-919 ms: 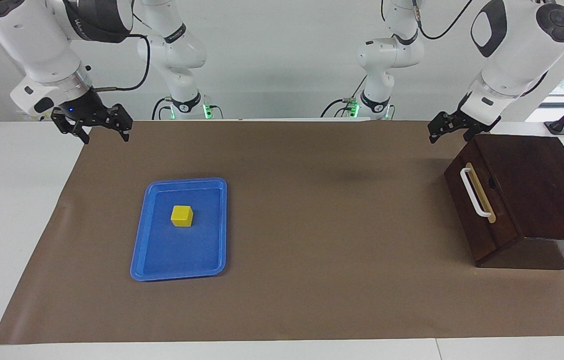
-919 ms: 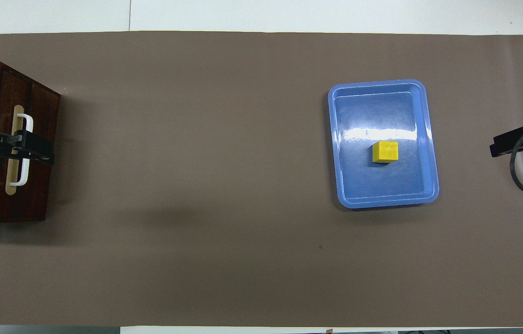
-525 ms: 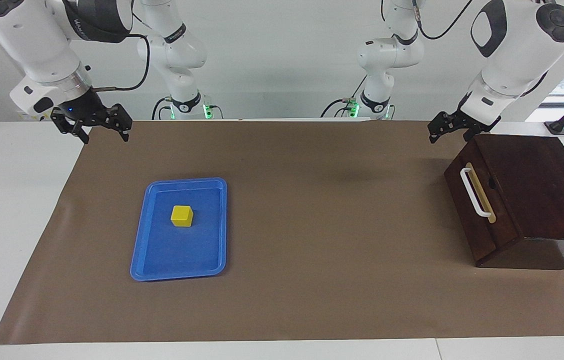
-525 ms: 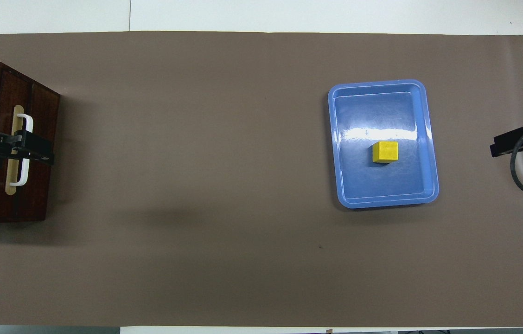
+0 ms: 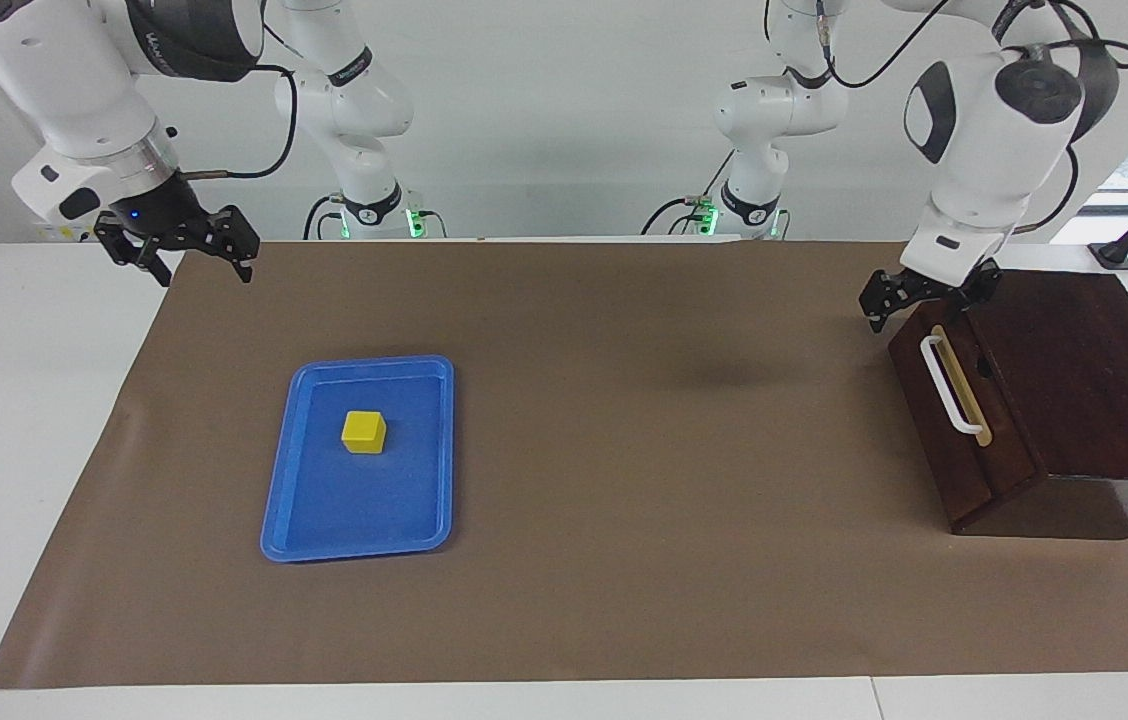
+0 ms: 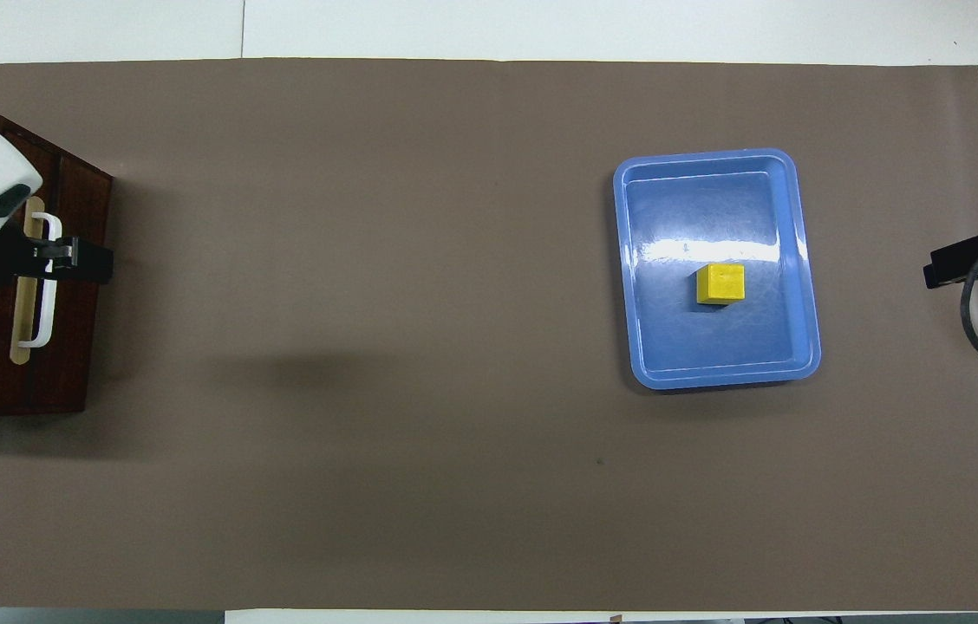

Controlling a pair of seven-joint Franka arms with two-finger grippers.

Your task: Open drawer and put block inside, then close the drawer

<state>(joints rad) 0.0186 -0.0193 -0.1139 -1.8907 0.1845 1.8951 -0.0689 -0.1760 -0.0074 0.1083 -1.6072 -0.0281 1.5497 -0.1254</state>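
Note:
The drawer [image 5: 927, 425] is shut in its dark wooden box at the left arm's end of the table. Its white bar handle [image 5: 950, 386] also shows in the overhead view [image 6: 45, 282]. My left gripper [image 5: 920, 310] is open and hangs just above the end of the handle nearer the robots; from overhead it [image 6: 64, 261] crosses the handle's middle. The yellow block [image 5: 364, 431] lies in the blue tray [image 5: 289, 525], also seen from overhead [image 6: 720, 284]. My right gripper [image 5: 202, 266] is open and empty, raised over the mat's corner by its own base.
The blue tray [image 6: 719, 374] sits on the brown mat [image 5: 624, 480] toward the right arm's end. The wooden box [image 5: 1084, 370] stands at the mat's edge by the left arm. White table surface borders the mat.
My left gripper has come down and forward, from beside the box's top corner to just above the handle. The right gripper has barely moved. Block and drawer are unmoved.

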